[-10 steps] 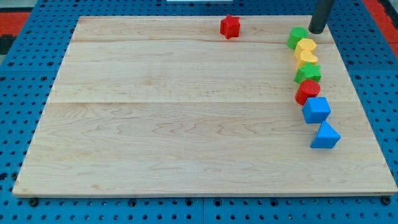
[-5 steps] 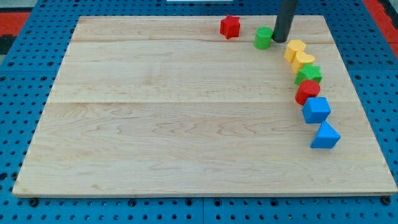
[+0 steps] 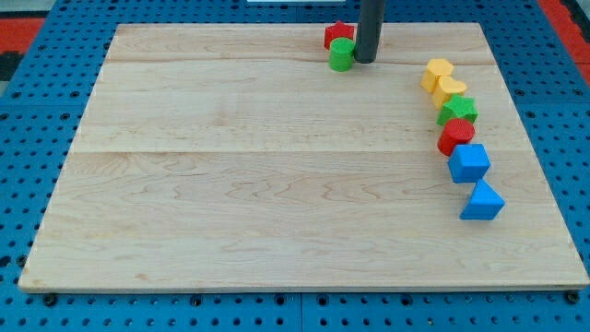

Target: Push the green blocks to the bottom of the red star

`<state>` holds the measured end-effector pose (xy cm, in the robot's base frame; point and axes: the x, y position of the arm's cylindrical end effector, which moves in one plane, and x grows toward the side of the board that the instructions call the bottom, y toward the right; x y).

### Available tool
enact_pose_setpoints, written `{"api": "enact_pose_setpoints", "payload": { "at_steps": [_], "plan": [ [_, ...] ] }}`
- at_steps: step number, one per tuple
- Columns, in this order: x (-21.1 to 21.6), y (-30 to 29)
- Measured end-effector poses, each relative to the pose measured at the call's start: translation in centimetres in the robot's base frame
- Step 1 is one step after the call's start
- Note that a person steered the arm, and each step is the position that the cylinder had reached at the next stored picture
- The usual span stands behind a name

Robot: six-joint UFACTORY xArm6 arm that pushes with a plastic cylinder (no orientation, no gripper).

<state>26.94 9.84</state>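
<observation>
The red star [image 3: 336, 33] sits near the board's top edge, a little right of centre. A green round block [image 3: 342, 54] lies just below it, touching or nearly touching it. My tip [image 3: 365, 61] is right against that green block's right side. A second green block [image 3: 457, 112], star-like in shape, sits in the column of blocks at the view's right, between a yellow block and a red block.
At the view's right a column runs top to bottom: two yellow blocks [image 3: 438, 73] [image 3: 452, 89], the green block, a red block [image 3: 455, 136], a blue cube [image 3: 469, 162] and a blue triangular block [image 3: 482, 200]. The wooden board [image 3: 258, 184] lies on a blue pegboard.
My tip has moved left along the top of the board, pushing the green round block from the right column to just below the red star. The yellow blocks shifted slightly.
</observation>
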Motion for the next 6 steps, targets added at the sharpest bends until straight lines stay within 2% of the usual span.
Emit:
{"api": "enact_pose_setpoints", "payload": {
  "at_steps": [1,3,4,5,6],
  "plan": [
    [0.1,2.7],
    [1.8,12.7],
    [4.4,16.7],
    [8.8,18.1],
    [12.5,17.0]
  ]
}}
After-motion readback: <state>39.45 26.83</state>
